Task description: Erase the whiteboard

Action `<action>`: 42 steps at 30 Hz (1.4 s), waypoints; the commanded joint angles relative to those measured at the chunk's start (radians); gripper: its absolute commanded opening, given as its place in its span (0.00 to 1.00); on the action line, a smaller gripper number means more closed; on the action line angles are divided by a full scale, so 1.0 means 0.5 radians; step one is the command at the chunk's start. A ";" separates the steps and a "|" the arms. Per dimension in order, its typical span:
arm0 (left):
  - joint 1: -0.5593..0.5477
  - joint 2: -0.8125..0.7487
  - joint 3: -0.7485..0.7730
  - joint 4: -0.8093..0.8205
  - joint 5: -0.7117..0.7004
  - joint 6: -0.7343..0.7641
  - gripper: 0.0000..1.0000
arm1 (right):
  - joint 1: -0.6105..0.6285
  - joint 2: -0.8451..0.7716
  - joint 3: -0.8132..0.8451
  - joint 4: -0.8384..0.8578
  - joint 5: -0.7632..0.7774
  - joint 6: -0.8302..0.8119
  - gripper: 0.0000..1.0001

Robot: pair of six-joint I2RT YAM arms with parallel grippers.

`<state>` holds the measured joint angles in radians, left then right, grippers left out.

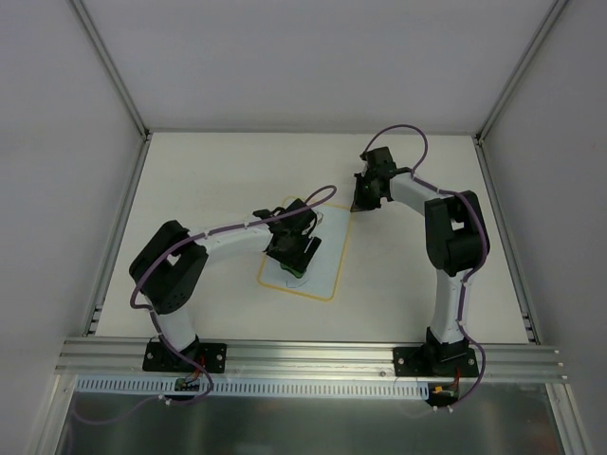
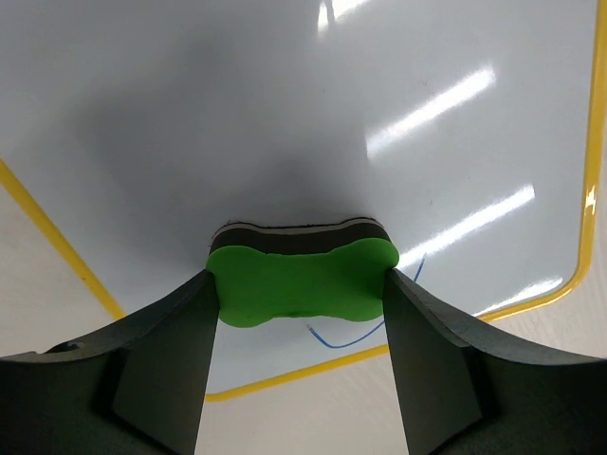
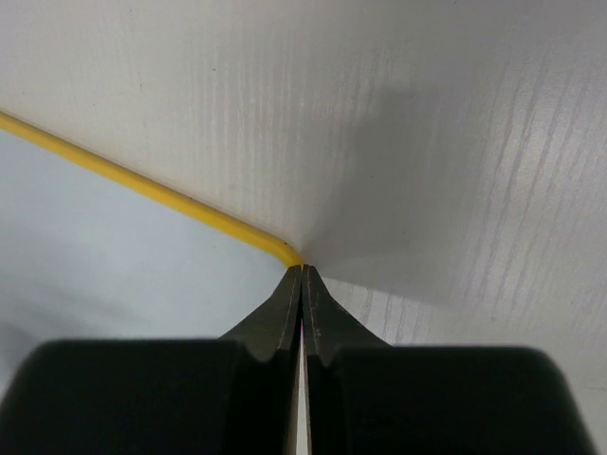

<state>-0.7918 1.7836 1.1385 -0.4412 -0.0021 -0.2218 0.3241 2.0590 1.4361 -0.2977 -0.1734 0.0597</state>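
The left gripper is spread about as wide as the green eraser it clamps, with 1 dark finger on each of the block's 2 narrow ends. The eraser's dark underside lies flat against the whiteboard. A thin blue pen line curls out from under the block toward 5 o'clock, just inside the yellow border. The part of the line under the eraser is hidden.

From above, the whiteboard lies tilted on the pale table, near the middle. The left gripper covers much of it, but I can faintly see some of the writing from there.

The right gripper is fully closed and holds nothing, its 2 fingers pressed together with only a hairline seam between them. The tips sit right at the rounded yellow corner of the whiteboard, with bare table beyond at 12 o'clock. I cannot tell whether they press on the corner or only touch it. In the overhead view the right gripper stands at the board's 1 o'clock corner, and its tips are too small to make out.
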 commanded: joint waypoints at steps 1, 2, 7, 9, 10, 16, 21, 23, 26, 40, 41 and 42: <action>-0.058 -0.057 -0.203 -0.170 0.099 -0.029 0.20 | -0.007 -0.038 -0.043 -0.079 0.037 -0.006 0.00; -0.061 -0.079 -0.224 -0.170 0.102 -0.035 0.20 | -0.004 -0.035 -0.043 -0.083 0.037 -0.006 0.00; -0.064 -0.101 -0.228 -0.167 0.063 0.002 0.20 | -0.004 -0.025 -0.037 -0.076 0.034 0.000 0.00; -0.067 -0.051 -0.182 -0.170 0.093 0.005 0.20 | -0.004 -0.022 -0.040 -0.076 0.037 0.000 0.00; -0.076 -0.036 -0.121 -0.167 0.105 0.002 0.20 | -0.004 -0.028 -0.043 -0.079 0.037 0.000 0.00; -0.116 0.151 0.222 -0.170 0.127 0.026 0.20 | -0.013 -0.044 -0.050 -0.076 0.043 -0.003 0.00; -0.147 0.338 0.481 -0.173 0.133 0.072 0.20 | -0.013 -0.044 -0.050 -0.076 0.046 0.000 0.00; -0.150 0.390 0.564 -0.173 0.136 0.085 0.20 | -0.013 -0.047 -0.056 -0.076 0.046 0.000 0.00; -0.153 0.461 0.598 -0.182 0.096 0.103 0.20 | -0.016 -0.053 -0.062 -0.079 0.046 -0.003 0.00; -0.168 -0.014 -0.273 -0.185 0.050 -0.127 0.20 | -0.022 -0.038 -0.059 -0.073 0.025 0.006 0.00; -0.168 -0.045 -0.313 -0.185 0.053 -0.139 0.19 | -0.025 -0.035 -0.059 -0.076 0.025 0.006 0.00; -0.168 -0.097 -0.350 -0.188 0.059 -0.151 0.19 | -0.025 -0.032 -0.056 -0.076 0.028 0.006 0.00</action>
<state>-0.8654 1.7370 1.0698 -0.4057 0.0212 -0.2481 0.3202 2.0544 1.4261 -0.2878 -0.1810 0.0654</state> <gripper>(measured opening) 0.637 0.008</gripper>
